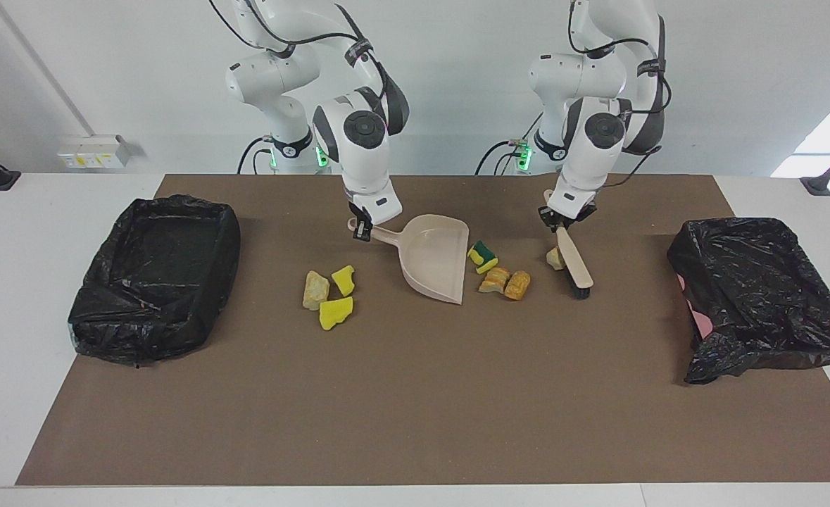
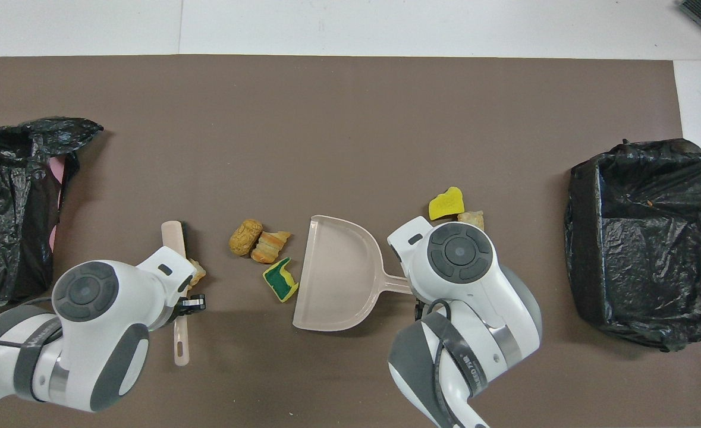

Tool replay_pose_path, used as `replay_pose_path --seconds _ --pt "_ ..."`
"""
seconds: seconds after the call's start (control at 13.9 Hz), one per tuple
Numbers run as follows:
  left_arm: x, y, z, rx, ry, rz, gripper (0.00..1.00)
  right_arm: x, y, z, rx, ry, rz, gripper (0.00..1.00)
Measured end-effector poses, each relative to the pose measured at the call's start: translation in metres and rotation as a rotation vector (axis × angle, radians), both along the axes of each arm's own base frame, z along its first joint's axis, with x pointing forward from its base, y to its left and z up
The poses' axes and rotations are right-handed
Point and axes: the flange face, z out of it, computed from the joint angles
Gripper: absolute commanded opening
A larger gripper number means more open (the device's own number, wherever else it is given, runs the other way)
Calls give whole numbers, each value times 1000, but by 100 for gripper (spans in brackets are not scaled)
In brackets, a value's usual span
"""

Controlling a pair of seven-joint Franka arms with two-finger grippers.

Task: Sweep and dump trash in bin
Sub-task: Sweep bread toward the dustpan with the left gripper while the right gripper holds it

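Left hand (image 1: 562,224) clamped on beige long-handled brush (image 1: 574,262), bristles on the brown-matted desk (image 1: 415,394) against a tan scrap (image 1: 554,258). Right hand (image 1: 363,229) gripping beige plastic dustpan (image 1: 436,257), green-backed yellow sponge chunk (image 1: 483,256) at its mouth.

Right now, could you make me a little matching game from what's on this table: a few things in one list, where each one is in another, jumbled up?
Things:
1. brush
2. dustpan
3. green-backed sponge chunk
4. bin lined with a black bag

Places:
A. on the mat beside the dustpan's open mouth
B. held by its handle in the right gripper
C. at the right arm's end of the table
D. held in the left gripper, bristles down beside a tan scrap

Pairs: 1-D, 2-B, 3-A, 4-C
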Motion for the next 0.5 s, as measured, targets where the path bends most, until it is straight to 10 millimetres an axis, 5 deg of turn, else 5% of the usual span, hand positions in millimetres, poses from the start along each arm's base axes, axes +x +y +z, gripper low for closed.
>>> replay_pose_path --seconds 0.29,0.5 --pt "3 -47 1 -37 -13 -27 0 0 0 0 0 0 0 0" --pt "-13 -89 3 -70 -4 -90 0 0 0 0 0 0 0 0"
